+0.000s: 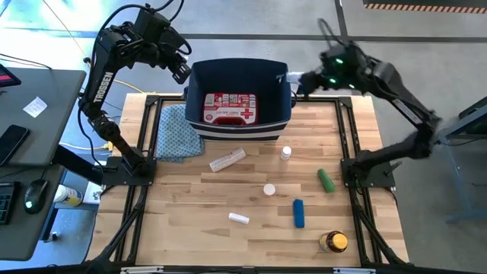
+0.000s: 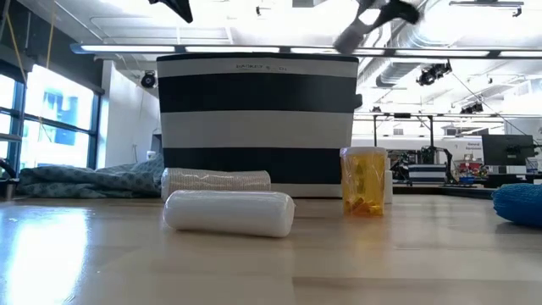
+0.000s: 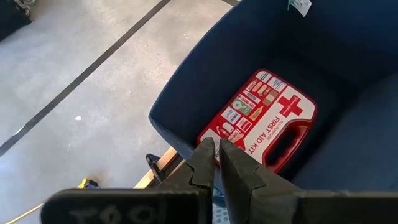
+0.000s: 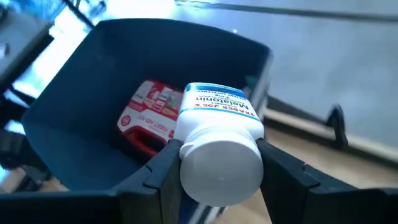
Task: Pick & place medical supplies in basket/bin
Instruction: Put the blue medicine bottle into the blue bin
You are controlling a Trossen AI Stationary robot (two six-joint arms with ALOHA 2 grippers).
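The navy bin (image 1: 283, 114) stands at the table's far middle, with the red first-aid kit (image 1: 230, 108) lying flat on its floor. My right gripper (image 4: 221, 167) hovers over the bin's right rim (image 1: 290, 80), shut on a white pill bottle (image 4: 219, 134). My left gripper (image 3: 217, 157) is shut and empty, raised just outside the bin's far left corner (image 1: 189, 70). On the table lie a white tube (image 1: 227, 160), a small white bottle (image 1: 285, 153), a green cylinder (image 1: 326, 180), a blue cylinder (image 1: 299, 213) and the amber bottle (image 1: 333, 242). My right gripper pinches the white pill bottle between its two fingers (image 4: 165, 169), which sit on opposite sides of the body just behind the white cap (image 4: 221, 168). The bottle lies level across the hold, cap toward the wrist and labelled body (image 4: 217, 102) pointing at the bin, lifted clear.
A blue-green patterned cloth (image 1: 176, 131) lies left of the bin. An orange pill bottle with a white cap (image 1: 268, 189) and a short white tube (image 1: 239, 218) rest mid-table. Black frame rails (image 1: 346, 129) run along the table's sides. A desk with a mouse (image 1: 32, 195) stands to the left.
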